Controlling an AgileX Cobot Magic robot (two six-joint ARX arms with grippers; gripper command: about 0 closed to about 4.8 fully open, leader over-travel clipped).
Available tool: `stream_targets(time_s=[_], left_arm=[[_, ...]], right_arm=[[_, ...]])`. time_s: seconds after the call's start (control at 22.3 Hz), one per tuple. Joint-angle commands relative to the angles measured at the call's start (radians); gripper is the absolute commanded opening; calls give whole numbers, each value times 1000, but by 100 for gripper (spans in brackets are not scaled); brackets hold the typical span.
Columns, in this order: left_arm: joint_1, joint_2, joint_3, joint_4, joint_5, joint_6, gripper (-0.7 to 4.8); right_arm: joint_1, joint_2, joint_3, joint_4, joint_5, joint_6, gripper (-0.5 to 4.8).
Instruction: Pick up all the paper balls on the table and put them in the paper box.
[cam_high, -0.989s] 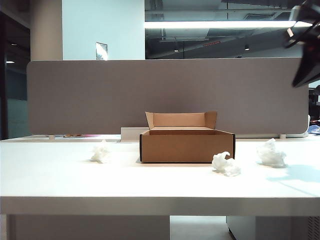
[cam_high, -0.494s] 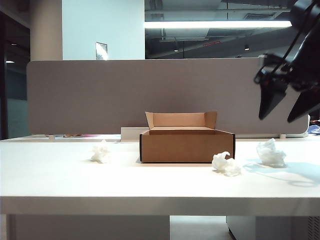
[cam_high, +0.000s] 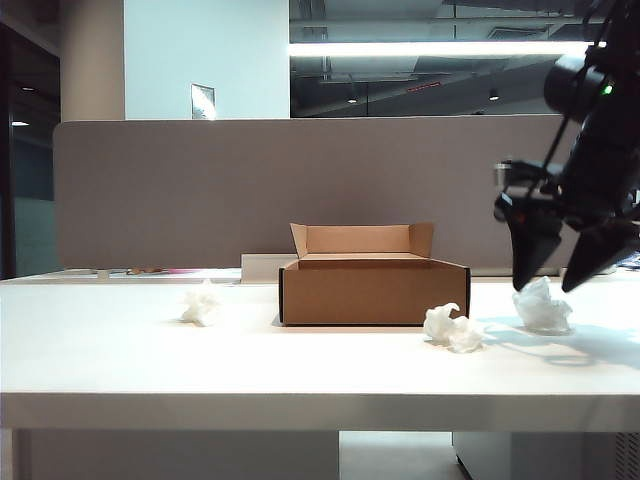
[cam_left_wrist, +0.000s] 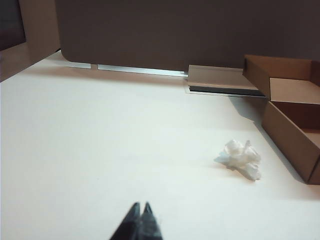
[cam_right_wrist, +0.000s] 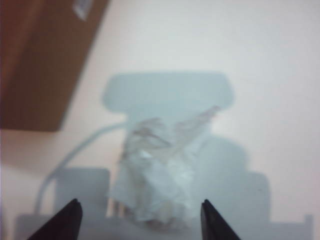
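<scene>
Three white paper balls lie on the table: one left of the paper box, one at its front right corner, one further right. My right gripper hangs open just above the far right ball, fingers pointing down on either side of it. In the right wrist view that ball lies between the wide-apart fingertips of the gripper, untouched. My left gripper is shut and empty, well above the table, away from the left ball and the box.
A grey divider panel stands behind the table. A flat grey and white object lies at its foot behind the box. The table's thick front edge runs across the near side.
My right arm came down from the upper right corner to just over the far right ball, and its gripper opened. The balls, the box and the left gripper have not moved.
</scene>
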Motion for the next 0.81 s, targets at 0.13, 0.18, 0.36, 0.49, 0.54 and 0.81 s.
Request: stream_targets(time_s=[0.13,0.18,0.36,0.49,0.54,0.81], left_arm=[[0,51,60,-25,7,-46,-6],[0,71,76,-24,16,-47,-6],[-1,249,198,-24,51,-47,-6],[-1,471,341,-23,68,-46,-6],[-1,525,372,-21,80,-46,-6],[-2,908,594,-16,186,-40,-6]], right_arm=[[0,15,5,29,48,-2,331],[0,15,5,36,46,-2,331],[1,15,5,50,45,5,326],[2,15,5,53,45,5,323],[2,15,5,53,44,5,323],[2,15,5,53,43,5,223]])
